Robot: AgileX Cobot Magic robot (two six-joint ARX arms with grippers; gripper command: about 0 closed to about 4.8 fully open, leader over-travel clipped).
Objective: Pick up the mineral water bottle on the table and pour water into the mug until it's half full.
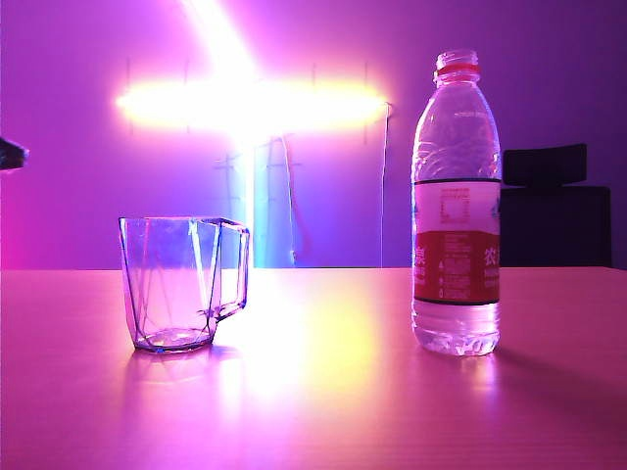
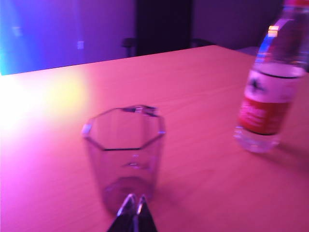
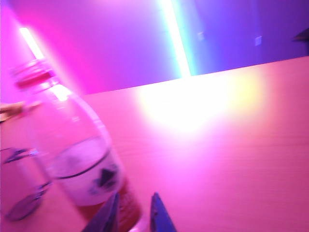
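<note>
The mineral water bottle [image 1: 456, 206] stands upright on the right of the table, clear with a red neck ring and a red-and-white label. The clear faceted mug [image 1: 181, 284] stands upright on the left, handle toward the bottle. Neither gripper shows clearly in the exterior view. In the left wrist view my left gripper [image 2: 134, 202] is shut and empty, just short of the mug [image 2: 124, 150], with the bottle [image 2: 270, 92] off to the side. In the right wrist view my right gripper [image 3: 135, 207] is open with a narrow gap, close to the bottle's [image 3: 72, 150] lower part and not holding it. The mug [image 3: 19, 183] lies beyond.
The wooden table [image 1: 323, 392] reflects a strong glare from bright light strips [image 1: 245, 103] on the back wall. A black chair [image 1: 554, 211] stands behind the table at the right. A small dark shape [image 1: 10, 154] pokes in at the exterior view's left edge.
</note>
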